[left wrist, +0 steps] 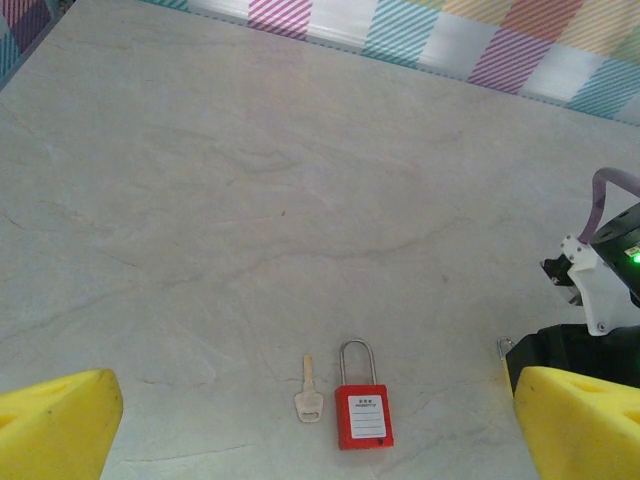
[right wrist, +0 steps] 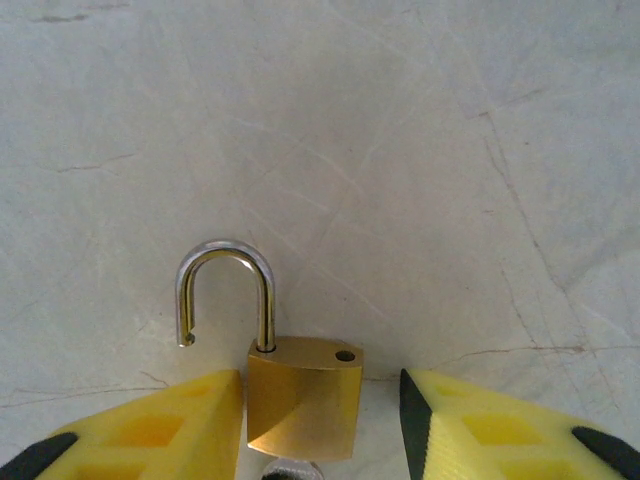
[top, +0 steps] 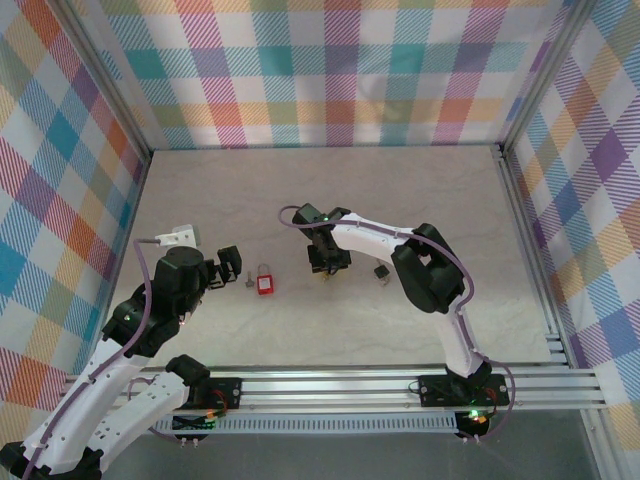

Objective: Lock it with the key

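Note:
A brass padlock [right wrist: 302, 395] with its steel shackle [right wrist: 225, 285] swung open lies between the yellow fingers of my right gripper [right wrist: 320, 430]. The left finger touches the lock body and a gap remains at the right finger. A rounded silver piece [right wrist: 290, 470] shows at the lock's bottom edge; I cannot tell if it is a key. A red padlock [left wrist: 364, 416] with a closed shackle lies flat, and a loose silver key [left wrist: 308, 396] lies just left of it. My left gripper [left wrist: 315, 405] hangs open above and behind both, holding nothing.
From above, the red padlock [top: 265, 283] and key [top: 248, 280] lie between the two grippers. A small dark object [top: 381, 271] rests right of the right gripper [top: 328, 268]. Checked walls enclose the table, and a rail [top: 340, 385] runs along its near edge.

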{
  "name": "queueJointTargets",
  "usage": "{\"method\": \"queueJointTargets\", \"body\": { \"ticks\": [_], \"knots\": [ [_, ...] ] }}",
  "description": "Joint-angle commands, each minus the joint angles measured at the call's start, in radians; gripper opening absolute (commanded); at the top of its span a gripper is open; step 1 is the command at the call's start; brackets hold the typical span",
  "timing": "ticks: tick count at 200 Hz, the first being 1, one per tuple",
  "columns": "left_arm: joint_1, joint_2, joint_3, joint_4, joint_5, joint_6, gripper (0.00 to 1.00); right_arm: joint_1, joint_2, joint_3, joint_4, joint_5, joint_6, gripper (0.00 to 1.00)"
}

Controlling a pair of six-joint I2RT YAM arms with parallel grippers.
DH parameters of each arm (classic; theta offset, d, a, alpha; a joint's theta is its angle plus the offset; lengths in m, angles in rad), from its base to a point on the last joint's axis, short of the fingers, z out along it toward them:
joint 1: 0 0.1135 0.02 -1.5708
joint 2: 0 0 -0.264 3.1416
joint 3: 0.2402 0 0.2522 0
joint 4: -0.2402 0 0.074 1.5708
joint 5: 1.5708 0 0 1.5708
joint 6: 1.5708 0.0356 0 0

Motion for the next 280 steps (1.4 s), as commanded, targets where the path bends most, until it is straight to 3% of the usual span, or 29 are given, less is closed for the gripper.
{"method": "queueJointTargets", "body": {
  "ticks": [1,40,143,280],
  "knots": [
    [0.014,0.008,0.001,-0.005,0.010,0.013,1.00,0.011,0.048,0.012,-0.031,0.009,0.000,0.42],
    [0.014,0.019,0.007,-0.009,0.010,0.015,1.00,0.011,0.058,0.007,-0.028,0.011,-0.003,0.35],
    [0.014,0.022,0.009,-0.020,0.010,0.024,1.00,0.010,0.010,-0.059,0.019,-0.028,-0.023,0.29],
    [0.014,0.028,0.031,-0.022,0.099,0.019,1.00,0.009,-0.174,-0.239,0.222,-0.228,-0.083,0.27]
  ]
}}
